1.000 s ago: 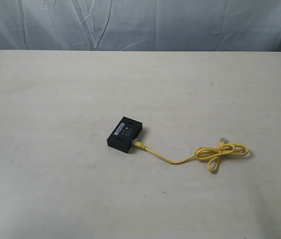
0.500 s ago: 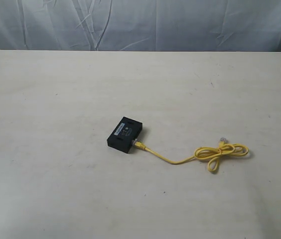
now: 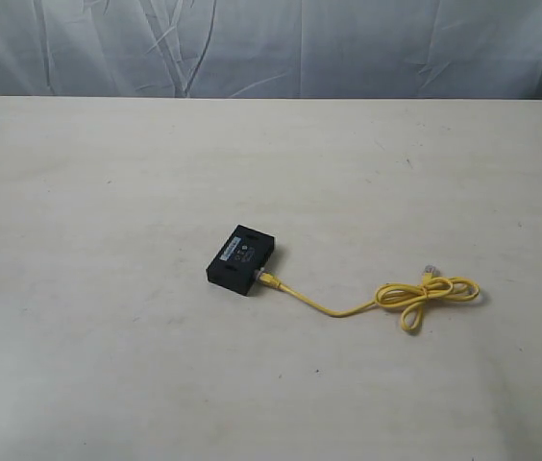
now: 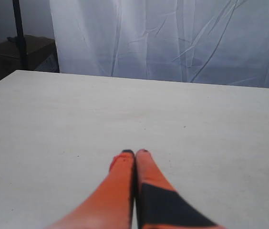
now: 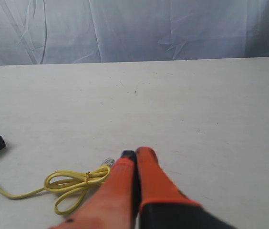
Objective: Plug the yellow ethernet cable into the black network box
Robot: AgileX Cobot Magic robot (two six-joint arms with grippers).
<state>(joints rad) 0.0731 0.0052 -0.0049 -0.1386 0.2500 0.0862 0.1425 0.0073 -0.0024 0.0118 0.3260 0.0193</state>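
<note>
Left orange claw [image 4: 135, 152]: tips pressed together, empty.
Right orange claw [image 5: 135, 153]: the same, near the cable's loops.
Thin yellow ethernet cable [image 5: 87, 177]: on pale table [image 3: 108, 192], one plug apparently seated in small flat black network box [image 3: 241, 259].

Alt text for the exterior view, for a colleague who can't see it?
A yellow ethernet cable runs from a small black network box, mid-table, rightwards to a loose looped bundle with a free clear plug. Both lie on a pale table; no arm shows.
</note>
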